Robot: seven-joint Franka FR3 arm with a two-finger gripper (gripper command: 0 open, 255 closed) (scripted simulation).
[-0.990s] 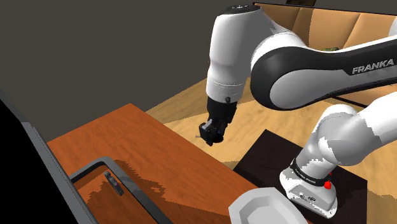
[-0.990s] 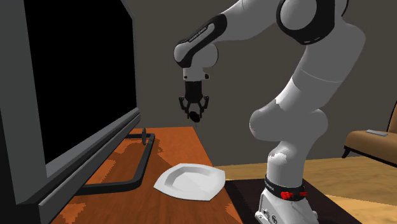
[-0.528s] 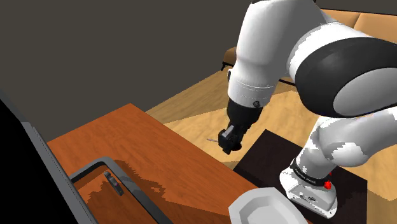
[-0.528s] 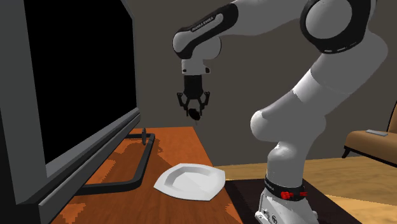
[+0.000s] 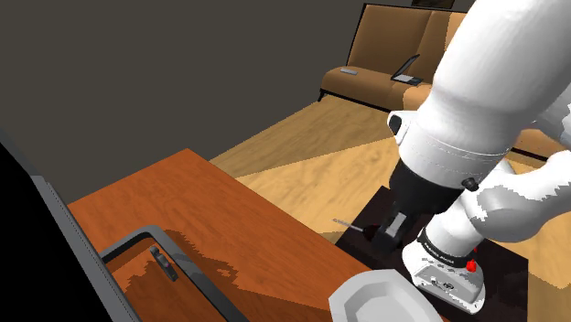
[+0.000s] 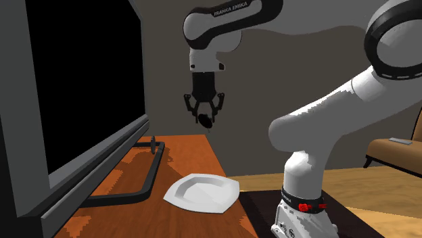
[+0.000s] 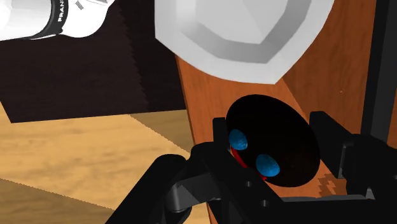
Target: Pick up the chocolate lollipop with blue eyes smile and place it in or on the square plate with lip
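On the second exterior view's left stands a dark screen [image 6: 81, 81]. Beside it, the surface [image 6: 193, 152] carries the white square plate [image 6: 201, 191]. High above the plate hangs the tool [image 6: 205, 119], clamped on the dark, blue-eyed lollipop [image 7: 280, 127]. The plate lies almost straight below, so the coming move is probably mostly downward.
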